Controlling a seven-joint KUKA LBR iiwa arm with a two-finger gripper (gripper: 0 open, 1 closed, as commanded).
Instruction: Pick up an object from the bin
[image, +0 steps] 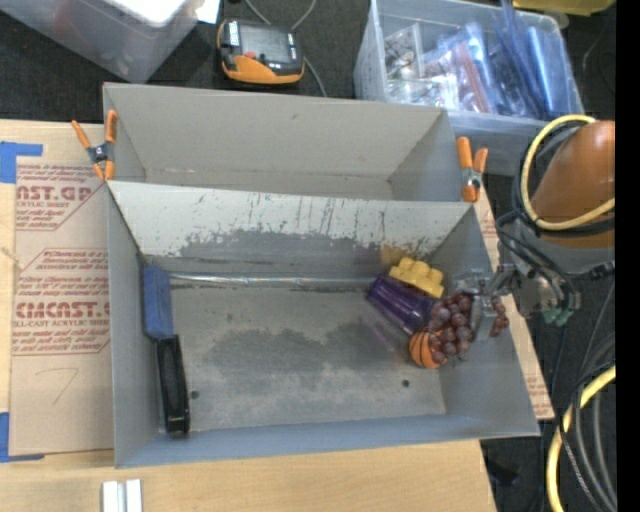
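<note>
At the right end of the bin (300, 365), the claw (488, 303) sits low against the sloping right wall, reaching in from the arm under its orange cover (575, 180). It is right at a bunch of dark red grapes (452, 322) and appears to touch the bunch's right side. The claw is tangled with the grapes in this view, so I cannot tell whether it is spread, pressed together or pinching them.

The grapes lie on the bin floor near the right wall. A purple cylinder (395, 300) lies tilted just to their left, a yellow block (416, 275) sits behind it, and a small orange thing (422, 350) touches the bunch's lower left edge.

Well apart, along the left wall, a blue oblong block (156, 300) lies end to end with a black bar (172, 385).
</note>
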